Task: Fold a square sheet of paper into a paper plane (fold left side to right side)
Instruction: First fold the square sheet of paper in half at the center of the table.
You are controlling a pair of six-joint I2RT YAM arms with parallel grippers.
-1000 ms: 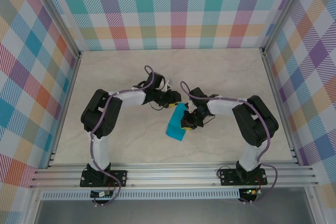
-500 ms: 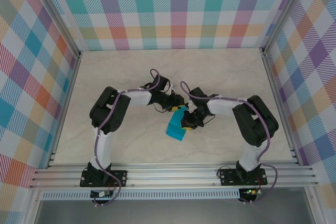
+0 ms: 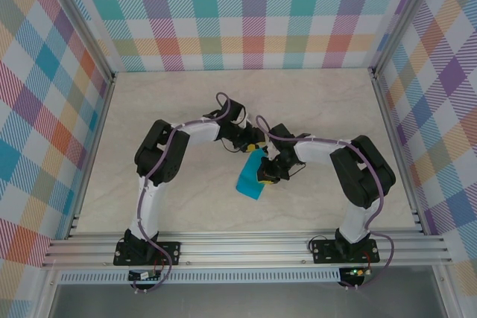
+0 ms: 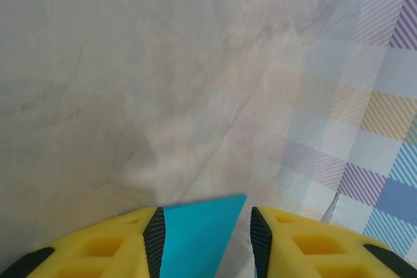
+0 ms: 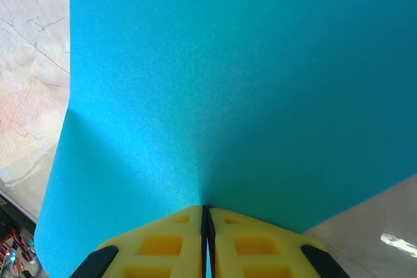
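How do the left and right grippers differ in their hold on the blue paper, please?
The right gripper is shut on the square sheet of paper; the left gripper stands open, a corner between its jaws. The left gripper is at the sheet's far end, the right gripper at its right edge. Both are yellow.

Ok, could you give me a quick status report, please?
Right gripper shut on turquoise-blue square paper sheet. Left gripper open around its corner. No obstruction seen.
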